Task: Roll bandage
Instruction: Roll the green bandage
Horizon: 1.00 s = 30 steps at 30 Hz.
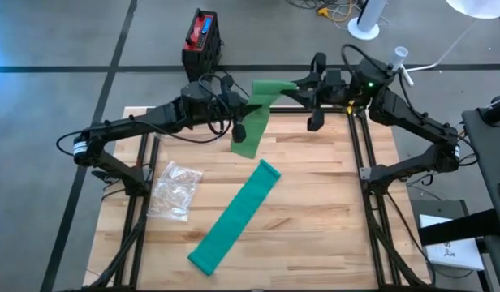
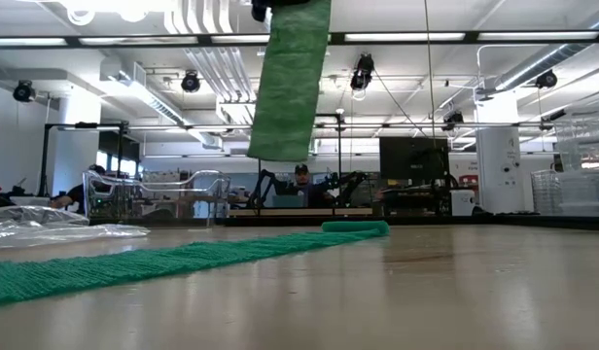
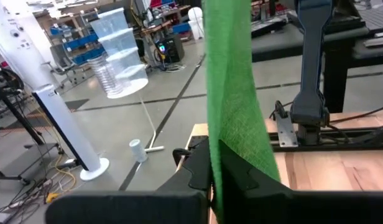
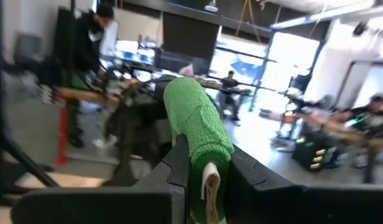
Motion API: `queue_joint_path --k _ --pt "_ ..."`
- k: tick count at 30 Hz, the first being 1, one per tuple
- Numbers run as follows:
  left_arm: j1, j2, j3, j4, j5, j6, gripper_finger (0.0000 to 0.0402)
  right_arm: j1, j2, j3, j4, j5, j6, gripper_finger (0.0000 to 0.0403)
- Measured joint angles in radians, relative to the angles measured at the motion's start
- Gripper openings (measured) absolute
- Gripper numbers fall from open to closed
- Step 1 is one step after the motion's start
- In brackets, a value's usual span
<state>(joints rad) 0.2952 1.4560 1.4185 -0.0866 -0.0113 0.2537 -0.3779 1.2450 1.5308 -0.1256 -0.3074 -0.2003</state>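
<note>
plastic bag [image 1: 175, 190]: clear, crinkled, lying on the wooden table [image 1: 315, 211], well apart from both sets of jaws | red-and-black box [image 1: 202, 39]: on the floor beyond the table's far edge | white fan base [image 1: 364, 29]: on the floor, beyond the right jaws

Two black jointed arms, loose black cables looping along links. Green light on right arm [image 1: 368, 83]. Left arm [image 1: 136, 126] white-banded near base.

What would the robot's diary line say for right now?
left gripper: shut on bandage | right gripper: shut on bandage end | bandage: lifted, hanging | second bandage: flat on table
</note>
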Motion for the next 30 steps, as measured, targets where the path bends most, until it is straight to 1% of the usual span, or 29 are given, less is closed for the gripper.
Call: queue_joint_path --k 4,8,12,16,21,25,30 --pt "-0.005 -0.001 0.006 0.014 0.011 0.019 0.0 0.0 0.032 -0.008 0.02 0.045 -0.102 0.0045" --pt "-0.006 -0.01 0.008 0.029 0.023 0.07 0.0002 0.0 0.075 -0.014 0.075 0.047 -0.188 0.0045" --pt "-0.005 -0.027 0.008 0.026 0.023 0.122 0.0025 0.0 0.103 -0.02 0.122 0.047 -0.266 0.0045" --pt "-0.005 -0.051 0.009 -0.01 0.022 0.138 0.007 0.0 0.111 -0.03 0.162 0.047 -0.341 0.0045" --pt "-0.002 -0.089 0.01 -0.08 0.021 0.131 0.0143 0.0 0.111 -0.052 0.162 0.047 -0.463 0.0045" --pt "0.001 -0.107 0.01 -0.116 0.021 0.14 0.0197 0.0 0.111 -0.07 0.165 0.047 -0.521 0.0045" --pt "0.006 -0.129 0.01 -0.123 0.019 0.184 0.0249 0.0 0.111 -0.08 0.16 0.044 -0.587 0.0045"
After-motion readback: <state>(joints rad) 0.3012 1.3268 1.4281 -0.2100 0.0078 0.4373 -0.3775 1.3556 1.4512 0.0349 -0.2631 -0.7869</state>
